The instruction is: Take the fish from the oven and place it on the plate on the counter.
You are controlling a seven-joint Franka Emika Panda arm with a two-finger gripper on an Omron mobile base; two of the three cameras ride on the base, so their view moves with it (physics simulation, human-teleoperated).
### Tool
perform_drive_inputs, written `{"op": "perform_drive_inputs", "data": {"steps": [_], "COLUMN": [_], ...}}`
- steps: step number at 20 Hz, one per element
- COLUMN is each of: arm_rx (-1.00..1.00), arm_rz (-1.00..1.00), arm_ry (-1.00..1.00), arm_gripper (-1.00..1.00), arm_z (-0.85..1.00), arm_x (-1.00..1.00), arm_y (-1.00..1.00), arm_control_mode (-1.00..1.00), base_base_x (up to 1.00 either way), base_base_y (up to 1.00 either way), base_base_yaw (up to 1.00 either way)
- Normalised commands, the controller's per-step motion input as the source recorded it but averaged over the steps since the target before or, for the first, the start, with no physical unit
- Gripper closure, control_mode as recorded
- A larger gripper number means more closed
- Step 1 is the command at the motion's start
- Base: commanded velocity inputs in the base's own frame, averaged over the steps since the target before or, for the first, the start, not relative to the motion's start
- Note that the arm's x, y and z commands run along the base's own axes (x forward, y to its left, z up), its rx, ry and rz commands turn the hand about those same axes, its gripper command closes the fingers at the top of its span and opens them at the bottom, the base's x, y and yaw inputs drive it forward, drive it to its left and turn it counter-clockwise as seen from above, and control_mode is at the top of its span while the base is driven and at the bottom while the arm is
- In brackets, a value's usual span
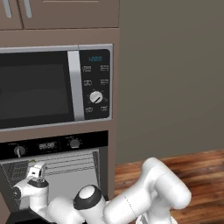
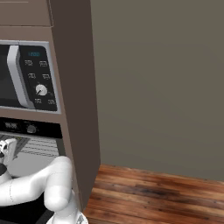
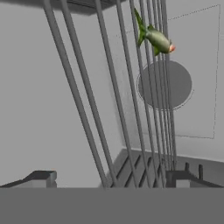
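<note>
Hand view: fish (image 3: 155,38) lies on oven (image 1: 61,173) rack (image 3: 131,100), far ahead.
Gripper (image 3: 111,177): released, jaws wide, empty.
Approach: advance above rack wires, centre jaws astride fish.

From behind the arm on its left, 1 base camera faces the microwave (image 1: 54,85) and the open oven (image 1: 57,168) below it. The other, from the right, catches their right edge, more wall and floor. The hand camera sits close inside the oven, looking along the wire rack (image 3: 118,109).
</note>
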Motion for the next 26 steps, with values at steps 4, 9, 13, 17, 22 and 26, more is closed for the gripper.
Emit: {"op": "perform_drive_inputs", "data": {"steps": [4,9,13,17,22,26], "arm_rx": [0.00,0.00,0.00,-0.01,0.00,0.00], "arm_rz": [0.00,0.00,0.00,0.00,0.00,0.00], "arm_ry": [0.00,0.00,-0.03,-0.08,-0.18,-0.26], "arm_gripper": [-1.00,-1.00,-1.00,-1.00,-1.00,-1.00], "arm_z": [-0.43,-0.60,-0.81,-0.97,-1.00,-1.00], "arm_x": [0.00,-0.02,0.00,0.00,0.00,0.00], "arm_y": [-0.20,-0.20,-0.12,-0.08,-0.02,0.00], "arm_control_mode": [-1.00,-1.00,-1.00,-1.00,-1.00,-1.00], "base_base_x": [0.00,0.00,0.00,0.00,0.00,0.00], "base_base_y": [0.00,0.00,0.00,0.00,0.00,0.00], "base_base_yaw": [0.00,0.00,0.00,0.00,0.00,0.00]}}
